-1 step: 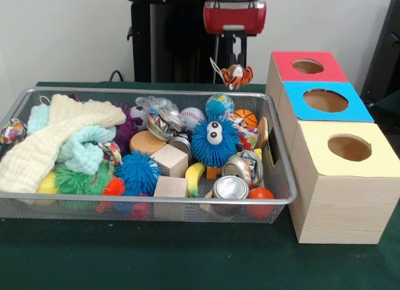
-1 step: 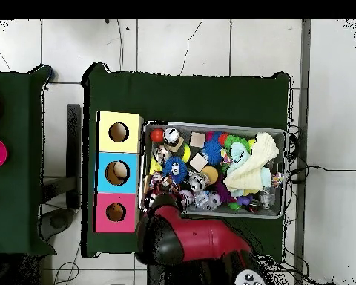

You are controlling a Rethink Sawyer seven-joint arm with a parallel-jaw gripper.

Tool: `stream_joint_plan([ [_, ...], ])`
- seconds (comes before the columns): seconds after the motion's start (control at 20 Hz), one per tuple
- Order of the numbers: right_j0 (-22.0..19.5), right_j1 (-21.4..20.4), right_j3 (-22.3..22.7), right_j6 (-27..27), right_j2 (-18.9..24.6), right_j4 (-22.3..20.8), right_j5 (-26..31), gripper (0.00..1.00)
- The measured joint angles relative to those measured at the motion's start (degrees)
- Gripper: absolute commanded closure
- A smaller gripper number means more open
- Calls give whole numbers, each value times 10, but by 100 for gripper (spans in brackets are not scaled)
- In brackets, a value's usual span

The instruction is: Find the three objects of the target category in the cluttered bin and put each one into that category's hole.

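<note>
In the front view, the end effector (image 1: 236, 70) was seen above the far rim of the wire mesh bin (image 1: 156, 205), its fingers pinched on a small orange, white and black striped plush toy (image 1: 236, 76) that hung clear of the bin's contents. The bin was set on the green-covered bench (image 1: 187, 259) and was filled with clutter: a blue spiky ball with googly eyes (image 1: 214, 140), a cream knitted cloth (image 1: 56, 137), a baseball (image 1: 192, 117), a globe ball (image 1: 219, 105), wooden blocks (image 1: 170, 160), a banana (image 1: 194, 177) and metal cans (image 1: 230, 187). Just beside the bin a wooden box (image 1: 340, 202) was placed, with a red-topped hole (image 1: 308, 66), a blue-topped hole (image 1: 325, 100) and a yellow-topped hole (image 1: 349, 147). In the overhead view, the red arm (image 2: 203, 241) was seen to cover the bin's corner nearest the pink-red hole (image 2: 116, 212), so that the toy was hidden; the blue hole (image 2: 117, 172) and the yellow hole (image 2: 119, 132) were left uncovered.
</note>
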Motion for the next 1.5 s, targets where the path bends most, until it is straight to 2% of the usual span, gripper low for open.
stream_joint_plan([
  [0.3,5,-46,42,0,-1,38,0,100],
  [0.75,64,-90,59,0,-14,109,10,100],
  [1.25,122,-101,74,0,-34,166,13,100],
  [1.5,134,-101,88,0,-42,176,13,100],
])
